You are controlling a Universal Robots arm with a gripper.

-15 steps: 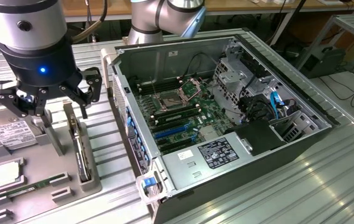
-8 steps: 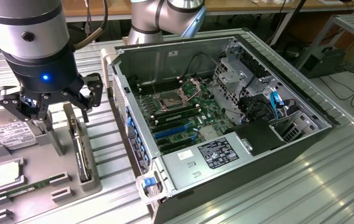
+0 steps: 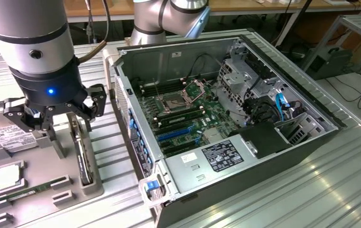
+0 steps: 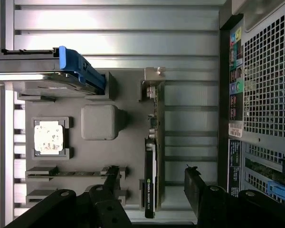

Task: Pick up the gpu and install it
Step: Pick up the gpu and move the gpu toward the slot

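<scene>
- End effector: jaws spread, empty, poised either side of the gpu beneath.
- Risk: off-centre closure could tip the thin card or jam it in its holder.

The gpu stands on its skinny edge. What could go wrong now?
The end effector is open over the gpu. If it closes off-centre, one finger might push the thin card askew in its gray holder. Also, the computer case sits close beside, so a lifted card could bump its wall.
</scene>
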